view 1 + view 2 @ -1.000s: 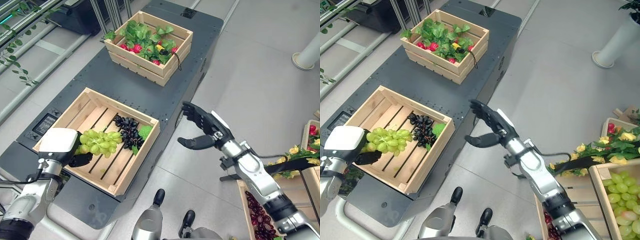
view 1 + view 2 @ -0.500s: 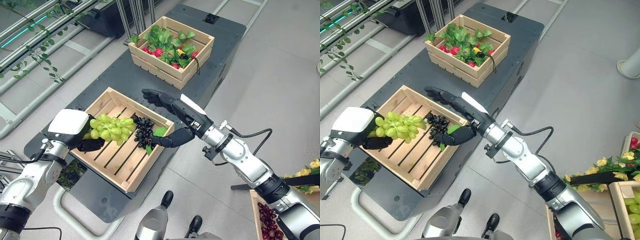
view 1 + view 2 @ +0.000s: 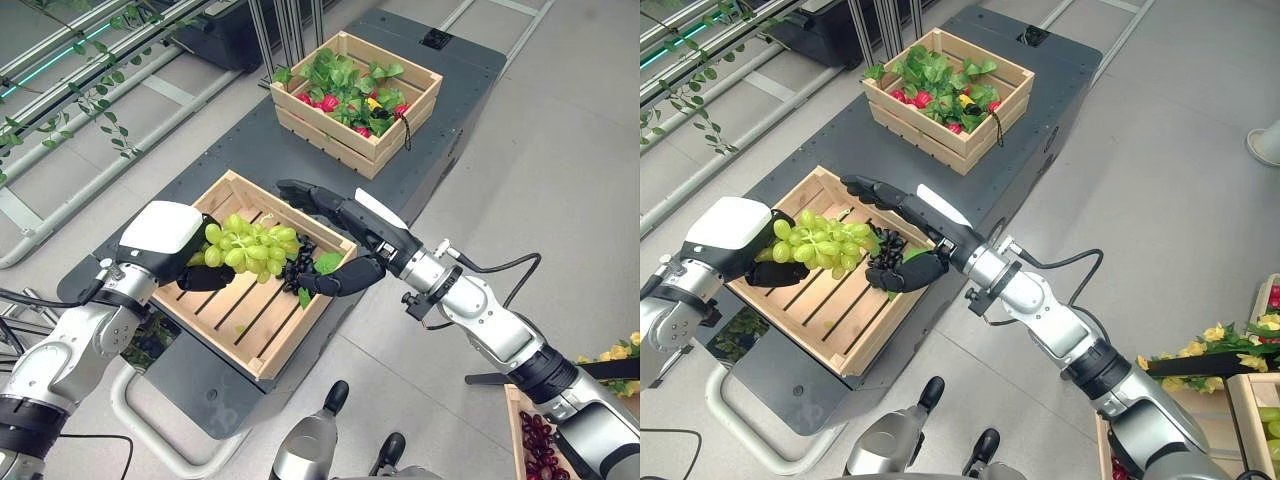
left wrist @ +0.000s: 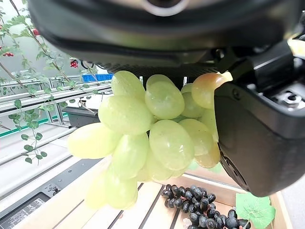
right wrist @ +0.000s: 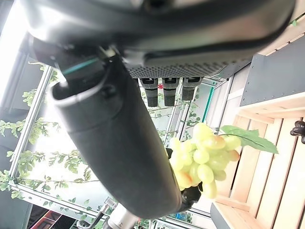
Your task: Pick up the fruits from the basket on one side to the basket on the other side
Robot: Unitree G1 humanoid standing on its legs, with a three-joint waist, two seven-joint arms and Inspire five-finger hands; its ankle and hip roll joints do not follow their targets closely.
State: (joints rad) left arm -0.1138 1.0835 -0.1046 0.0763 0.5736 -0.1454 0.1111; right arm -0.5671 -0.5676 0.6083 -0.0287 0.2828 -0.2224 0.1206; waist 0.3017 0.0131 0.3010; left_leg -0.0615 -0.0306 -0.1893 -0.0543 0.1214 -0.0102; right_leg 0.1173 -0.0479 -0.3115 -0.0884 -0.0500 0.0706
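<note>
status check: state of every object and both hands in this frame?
Green grape bunch: lifted above the crate, in the left hand.
Dark grape bunch: lying in the near wooden slatted crate.
Far wooden crate: full of leaves and red fruit.
Left hand: shut on the green bunch.
Right hand: open, over the dark bunch.

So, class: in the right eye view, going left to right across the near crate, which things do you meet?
Left hand → green grapes → dark grapes → right hand.

Near crate [image 3: 262, 352] before far crate [image 3: 352, 140], both on platform [image 3: 240, 150].
</note>
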